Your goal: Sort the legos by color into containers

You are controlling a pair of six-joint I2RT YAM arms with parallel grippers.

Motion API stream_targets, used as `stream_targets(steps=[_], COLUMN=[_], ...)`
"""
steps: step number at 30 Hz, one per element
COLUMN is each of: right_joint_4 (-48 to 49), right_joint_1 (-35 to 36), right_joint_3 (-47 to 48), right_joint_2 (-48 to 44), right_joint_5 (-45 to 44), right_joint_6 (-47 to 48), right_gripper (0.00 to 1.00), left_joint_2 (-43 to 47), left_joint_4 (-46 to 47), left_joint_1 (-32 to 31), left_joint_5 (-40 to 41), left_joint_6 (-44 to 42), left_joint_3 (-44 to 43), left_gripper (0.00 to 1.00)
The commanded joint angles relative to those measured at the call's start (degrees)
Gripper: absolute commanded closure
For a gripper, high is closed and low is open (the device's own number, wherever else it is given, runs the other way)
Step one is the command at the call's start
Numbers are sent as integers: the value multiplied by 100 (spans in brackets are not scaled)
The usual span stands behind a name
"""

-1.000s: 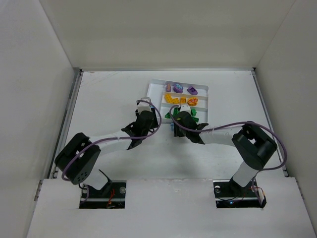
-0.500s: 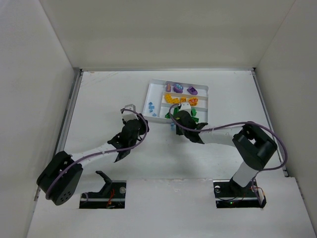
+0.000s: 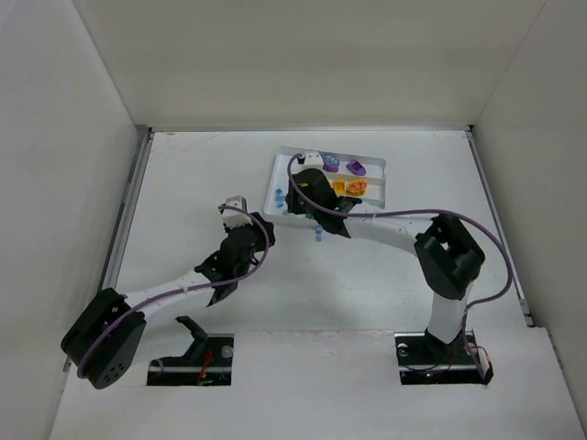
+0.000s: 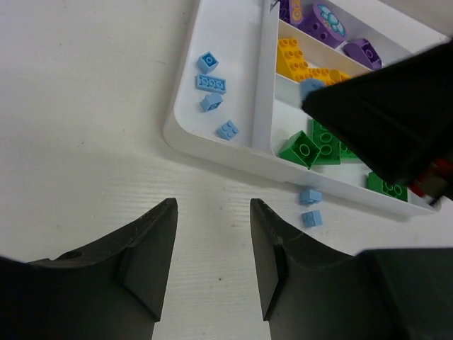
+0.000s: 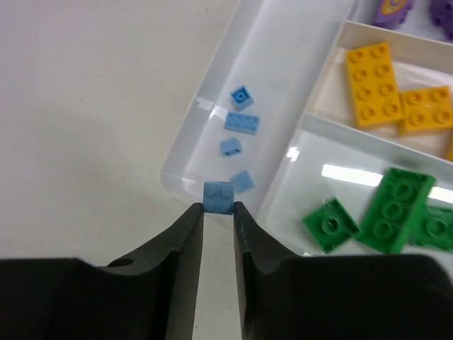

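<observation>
Right gripper (image 5: 218, 211): jaws are drawn nearly together and a held blue brick (image 5: 218, 197) is pinched btwn the tips, studs up. In the right wrist view the brick is seen over the near left corner of the tray (image 5: 202, 106); its height above the rim can't be judged. Just beyond it, four loose blue bricks (image 5: 242, 122) lie scattered in the tall section, apart from each other. To the right, green bricks (image 5: 393, 209) are seen in the nearest narrow compartment, yellow-orange bricks (image 5: 374, 74) in the middle one, purple pieces (image 5: 393, 7) in the far one.

Left gripper (image 4: 212, 216): jaws are spread w/ nothing btwn them, held over the bare table (image 4: 85, 142), short of the tray's near wall. Two stray blue bricks (image 4: 310, 196) are seen on the table just outside that wall, close together.

From the top cam, the right arm is stretched across to the tray's left part, and the left gripper is placed to the left of the tray, apart from it.
</observation>
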State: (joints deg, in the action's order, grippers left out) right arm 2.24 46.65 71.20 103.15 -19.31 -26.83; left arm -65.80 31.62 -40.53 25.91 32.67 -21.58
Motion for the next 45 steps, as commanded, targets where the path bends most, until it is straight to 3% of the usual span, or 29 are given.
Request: stream_targets(steps=[1,4,6,16,23,34,45], right_joint_4=[180,171,215,874,1041,1445,1463], right_joint_1=[-187,-293,-345,-626,-899,-1093,-1110], right_joint_3=[735,905,774,-2001,-3348,-3771,-3789], right_joint_2=[608,636,461,-1708,-2975,-3276,-3179], right_joint_5=[506,507,499,-10,-117,156,252], right_joint_6=[11,-173,-174,-261,-454,-701,-806], right_gripper=[69,49,43,48,48,49,49], left_joint_2=[234,182,7,-1522,-2629,-3966,-4494], left_joint_4=[328,328,328,249,-366,-1061,-938], left_joint_1=[-55,-178,-283,-1619,-2041,-2042,-1778], left_joint_5=[37,89,98,555,933,1407,1400], left_joint_6=[56,21,12,-199,-375,-410,-472], left_joint_3=[84,32,-56,-1110,-2094,-3202,-3511], left_gripper=[57,57,58,59,59,63,79])
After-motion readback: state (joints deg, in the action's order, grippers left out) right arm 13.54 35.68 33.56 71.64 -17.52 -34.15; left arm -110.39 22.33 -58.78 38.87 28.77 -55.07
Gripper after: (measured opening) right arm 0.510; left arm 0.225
